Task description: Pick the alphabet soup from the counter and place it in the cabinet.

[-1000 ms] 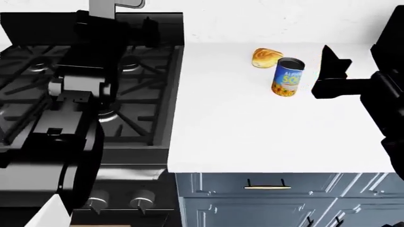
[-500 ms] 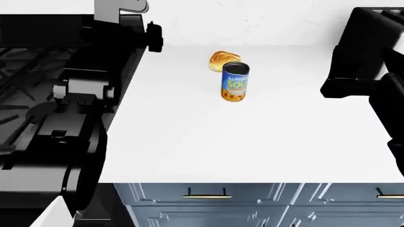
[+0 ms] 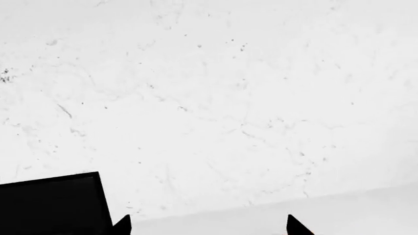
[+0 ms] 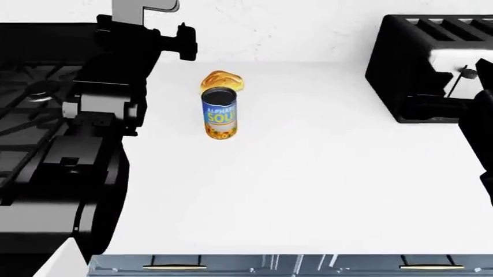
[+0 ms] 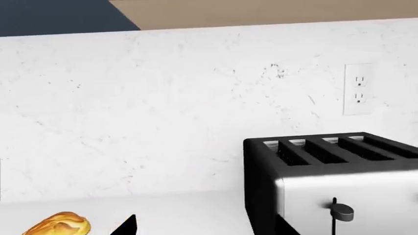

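Observation:
The alphabet soup (image 4: 219,120), a blue-labelled can with a dark top, stands upright on the white counter (image 4: 324,179), just in front of a golden bread roll (image 4: 221,81). My left gripper (image 4: 184,42) is raised at the counter's back left, beyond and left of the can. In the left wrist view it (image 3: 209,227) is open and empty, facing the marbled wall. My right gripper (image 5: 209,227) is open and empty. It faces the wall with the roll (image 5: 58,226) on one side and the toaster (image 5: 333,183) on the other. The can is out of both wrist views.
A black four-slot toaster (image 4: 428,66) stands at the counter's back right, and my right arm (image 4: 479,133) is by it. The black gas stove (image 4: 31,109) lies left, under my left arm. Blue drawers with brass handles (image 4: 173,266) run below. A wall outlet (image 5: 358,89) is above the toaster.
The head view has swung right. The can and roll now sit further left in view, the stove has slid partly out, and the toaster has come partly into view.

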You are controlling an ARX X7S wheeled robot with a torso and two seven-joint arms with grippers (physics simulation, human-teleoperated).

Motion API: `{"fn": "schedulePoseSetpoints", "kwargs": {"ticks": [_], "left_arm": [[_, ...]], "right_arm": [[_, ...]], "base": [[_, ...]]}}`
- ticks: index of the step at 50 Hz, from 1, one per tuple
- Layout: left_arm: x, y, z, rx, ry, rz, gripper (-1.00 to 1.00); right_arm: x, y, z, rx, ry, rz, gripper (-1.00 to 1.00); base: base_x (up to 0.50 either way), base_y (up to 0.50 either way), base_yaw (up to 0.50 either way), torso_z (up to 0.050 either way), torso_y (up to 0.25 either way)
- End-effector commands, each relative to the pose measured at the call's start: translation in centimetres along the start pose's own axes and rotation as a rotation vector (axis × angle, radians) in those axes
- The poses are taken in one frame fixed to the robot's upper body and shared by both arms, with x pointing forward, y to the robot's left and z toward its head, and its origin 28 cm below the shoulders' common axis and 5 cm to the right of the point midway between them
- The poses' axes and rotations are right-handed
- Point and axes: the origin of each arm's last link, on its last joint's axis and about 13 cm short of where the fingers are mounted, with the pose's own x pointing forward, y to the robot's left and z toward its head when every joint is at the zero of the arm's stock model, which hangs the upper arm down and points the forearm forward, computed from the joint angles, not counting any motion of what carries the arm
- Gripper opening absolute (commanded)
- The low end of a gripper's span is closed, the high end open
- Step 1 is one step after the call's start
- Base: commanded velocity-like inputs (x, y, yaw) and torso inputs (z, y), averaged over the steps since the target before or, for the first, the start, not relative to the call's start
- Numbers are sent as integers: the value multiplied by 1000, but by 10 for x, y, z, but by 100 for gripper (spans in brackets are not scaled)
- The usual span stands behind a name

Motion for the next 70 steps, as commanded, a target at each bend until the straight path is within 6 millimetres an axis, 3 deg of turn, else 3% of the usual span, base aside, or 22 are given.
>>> {"fn": "schedulePoseSetpoints", "kwargs": {"ticks": [1, 15, 49, 60, 62, 64, 67, 70], "left_arm": [[0, 2, 0, 4, -5, 6, 100], [-1, 5, -7, -10, 1, 53, 100], [-2, 2, -13, 1, 10, 52, 100], [-2, 3, -14, 3, 11, 49, 100], [-2, 4, -14, 3, 11, 50, 100], [-2, 4, -14, 1, 10, 51, 100], [-2, 5, -13, -1, 8, 51, 100], [-2, 5, -14, -4, 9, 49, 100]], "right_arm": [[0, 0, 0, -1, -1, 3, 100], [6, -14, -2, -159, -62, -49, 100], [7, -15, -10, -138, -38, -59, 100], [4, 19, 14, 128, 119, 211, 100], [3, 17, 17, 183, 159, 151, 100], [-3, 24, 21, 218, 194, 136, 100], [-23, 37, 26, 270, 211, 336, 100], [-35, 39, 27, 293, 232, 384, 100]], "base": [[234, -441, 0, 0, 0], [370, 71, 0, 0, 0], [23, 499, 0, 0, 0], [124, 22, 0, 0, 0], [0, 0, 0, 0, 0], [0, 0, 0, 0, 0], [0, 0, 0, 0, 0], [0, 0, 0, 0, 0]]}}
